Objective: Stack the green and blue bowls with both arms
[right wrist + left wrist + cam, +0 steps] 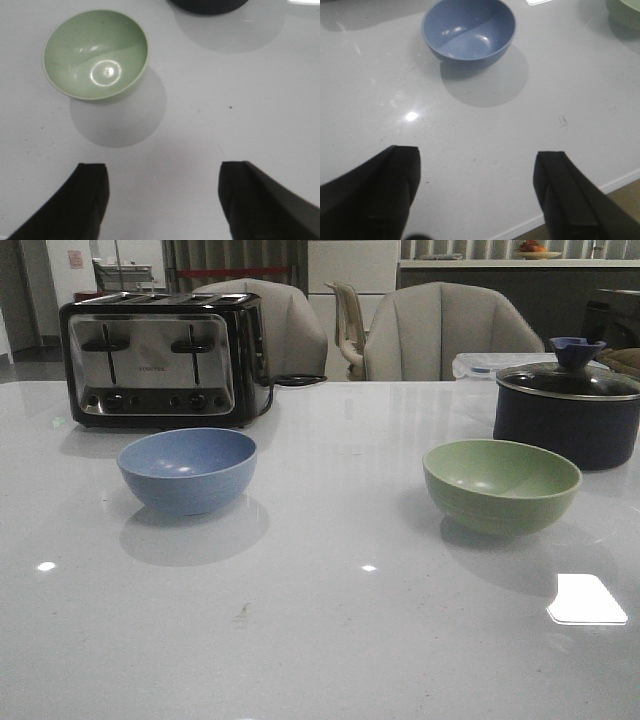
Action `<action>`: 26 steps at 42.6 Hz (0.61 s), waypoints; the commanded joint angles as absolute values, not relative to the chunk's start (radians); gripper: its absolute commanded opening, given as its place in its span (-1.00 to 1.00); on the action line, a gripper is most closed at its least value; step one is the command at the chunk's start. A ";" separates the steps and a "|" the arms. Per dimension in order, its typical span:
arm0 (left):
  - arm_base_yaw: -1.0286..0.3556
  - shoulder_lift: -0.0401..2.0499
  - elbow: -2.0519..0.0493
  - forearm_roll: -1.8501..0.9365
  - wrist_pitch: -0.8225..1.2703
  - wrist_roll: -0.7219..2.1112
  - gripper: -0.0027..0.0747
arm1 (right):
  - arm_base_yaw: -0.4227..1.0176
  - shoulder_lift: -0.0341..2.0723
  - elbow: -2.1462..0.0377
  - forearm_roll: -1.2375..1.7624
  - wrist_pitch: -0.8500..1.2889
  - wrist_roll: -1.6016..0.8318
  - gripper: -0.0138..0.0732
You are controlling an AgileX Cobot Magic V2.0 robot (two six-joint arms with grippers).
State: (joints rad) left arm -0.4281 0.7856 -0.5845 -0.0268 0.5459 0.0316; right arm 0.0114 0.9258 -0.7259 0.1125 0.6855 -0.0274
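Left gripper [477, 200]: jaws spread wide, nothing between them, bare table [485, 150] under the gap. Blue bowl [468, 32] lies well ahead of the jaws, a little toward the left finger, upright, empty. In the front view it stands in front of the toaster [160, 358].

Right gripper [162, 200]: jaws likewise wide apart and holding nothing. Green bowl [95, 55] ahead of them, nearer the left finger than the right, upright, empty. Pot [207, 5] is beyond it; in the front view it sits just behind the bowl.

Bowls well apart; neither arm appears in the front view.

Judgement: reach step, stacking not begun. To do it well:
- centre each rim section between the fingers before descending;
- take the wall, one finger inside, one outside;
- keep the right approach clear of the pot;
- lift one bowl only, lower it concentric into the other.
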 commanded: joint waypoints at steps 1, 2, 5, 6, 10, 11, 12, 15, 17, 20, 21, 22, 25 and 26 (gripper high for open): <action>-0.476 0.786 -0.623 -0.027 0.462 0.031 0.44 | 0.008 1.016 -0.806 0.184 0.635 -0.066 0.62; -0.487 0.786 -0.623 -0.027 0.461 0.031 0.44 | 0.008 1.046 -0.821 0.195 0.633 -0.072 0.62; -0.508 0.786 -0.623 -0.027 0.453 0.031 0.44 | 0.008 1.123 -0.857 0.214 0.631 -0.076 0.62; -0.514 0.786 -0.623 -0.027 0.447 0.031 0.44 | 0.008 1.156 -0.869 0.217 0.629 -0.076 0.62; -0.526 0.786 -0.623 -0.027 0.437 0.031 0.44 | 0.008 1.252 -0.922 0.221 0.628 -0.076 0.62; -0.526 0.786 -0.623 -0.030 0.435 0.031 0.44 | 0.008 1.283 -0.938 0.223 0.627 -0.076 0.62; -0.526 0.786 -0.623 -0.029 0.435 0.031 0.44 | 0.008 1.306 -0.951 0.223 0.625 -0.076 0.62; -0.526 0.786 -0.623 -0.029 0.435 0.031 0.44 | 0.008 1.381 -0.991 0.223 0.615 -0.076 0.62; -0.526 0.786 -0.623 -0.029 0.435 0.031 0.44 | 0.008 1.431 -1.019 0.223 0.610 -0.076 0.62; -0.526 0.786 -0.623 -0.029 0.435 0.031 0.44 | 0.008 1.502 -1.067 0.225 0.607 -0.076 0.62; -0.526 0.787 -0.623 -0.029 0.435 0.031 0.44 | 0.008 1.523 -1.082 0.226 0.607 -0.076 0.62; -0.526 0.787 -0.623 -0.029 0.435 0.031 0.44 | 0.008 1.550 -1.101 0.226 0.607 -0.076 0.62; -0.526 0.787 -0.623 -0.029 0.435 0.031 0.44 | 0.008 1.609 -1.146 0.228 0.608 -0.076 0.62; -0.526 0.787 -0.623 -0.029 0.435 0.031 0.44 | 0.008 1.635 -1.165 0.229 0.608 -0.076 0.62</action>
State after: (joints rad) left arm -0.5194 0.7878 -0.5845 -0.0268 0.5106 0.0316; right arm 0.0114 1.6086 -1.0842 0.2131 0.6537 -0.0645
